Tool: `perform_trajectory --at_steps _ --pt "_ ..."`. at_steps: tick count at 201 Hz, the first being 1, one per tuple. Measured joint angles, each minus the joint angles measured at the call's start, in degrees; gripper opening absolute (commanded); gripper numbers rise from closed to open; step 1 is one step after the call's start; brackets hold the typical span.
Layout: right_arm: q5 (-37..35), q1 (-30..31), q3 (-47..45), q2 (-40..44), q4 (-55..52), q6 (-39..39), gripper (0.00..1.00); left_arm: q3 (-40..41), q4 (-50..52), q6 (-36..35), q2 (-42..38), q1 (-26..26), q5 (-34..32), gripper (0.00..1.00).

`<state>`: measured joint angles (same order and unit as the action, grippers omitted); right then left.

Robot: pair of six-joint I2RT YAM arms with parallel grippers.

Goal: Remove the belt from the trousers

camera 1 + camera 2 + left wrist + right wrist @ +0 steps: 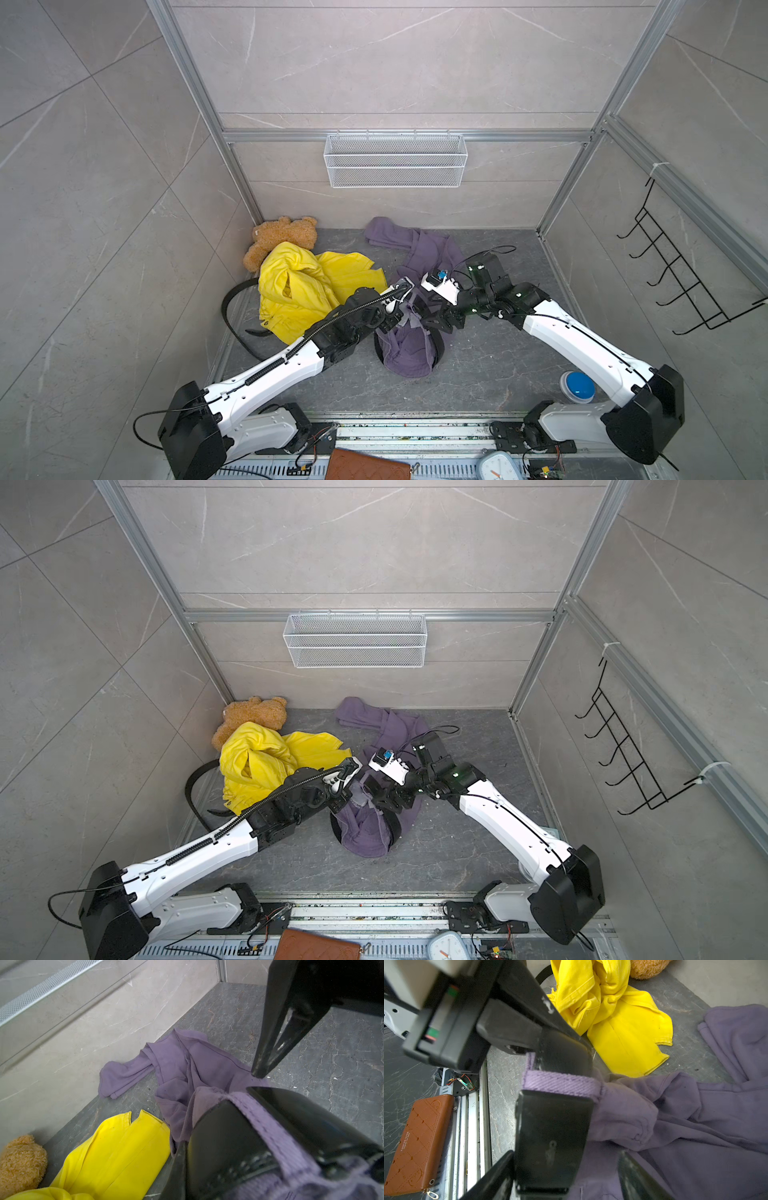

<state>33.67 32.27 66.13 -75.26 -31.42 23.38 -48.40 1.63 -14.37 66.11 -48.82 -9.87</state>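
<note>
Pinching a fold of the waistband, the left gripper is clamping fully down on the purple trousers. A stitched purple strip is showing between its two fingers in the left wrist view.

Taking the dark floor as a dial with twelve at the back wall, the trousers are lying near the centre. The waist is bunching slightly toward six o'clock, and the legs are trailing off toward twelve, ending close to the wall.

The belt, black and broad, is sitting in the waistband. In the right wrist view it is passing under a purple belt loop. The right gripper is straddling the belt just beside that loop, its jaws standing wide apart on either side. Purple cloth is showing between the belt and one finger, so the gripper is holding nothing. In both top views the arms are meeting over the waist, the left stretching in from seven o'clock and the right from four.

A yellow garment is lying crumpled at nine to ten o'clock, just beside the trousers. A second black belt is curling out from under it toward nine. A teddy bear is sitting in the corner at eleven, partly under the yellow cloth. A blue-topped round thing is resting at four o'clock. A brown wallet and a small clock are lying at six on the metal rail.
</note>
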Motion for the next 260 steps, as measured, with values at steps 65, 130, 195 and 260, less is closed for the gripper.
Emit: perform_trajectory --at_steps 65,130,195,260 --pt "2.4 0.0 -2.8 2.2 3.0 -7.4 0.72 -0.5 5.8 7.5 0.9 -0.1 -1.9 0.0" --pt "-1.5 0.0 -9.0 -5.2 5.7 -15.8 0.53 0.9 4.8 15.9 6.0 -0.7 -3.3 0.0" --pt "-2.4 0.2 -7.8 -12.6 9.4 -15.4 0.48 7.9 -1.6 17.0 6.7 -1.0 -0.4 0.0" --pt "4.2 -1.2 -0.5 -14.4 1.8 -8.0 0.73 8.0 -5.7 16.9 7.6 -1.7 1.4 0.0"
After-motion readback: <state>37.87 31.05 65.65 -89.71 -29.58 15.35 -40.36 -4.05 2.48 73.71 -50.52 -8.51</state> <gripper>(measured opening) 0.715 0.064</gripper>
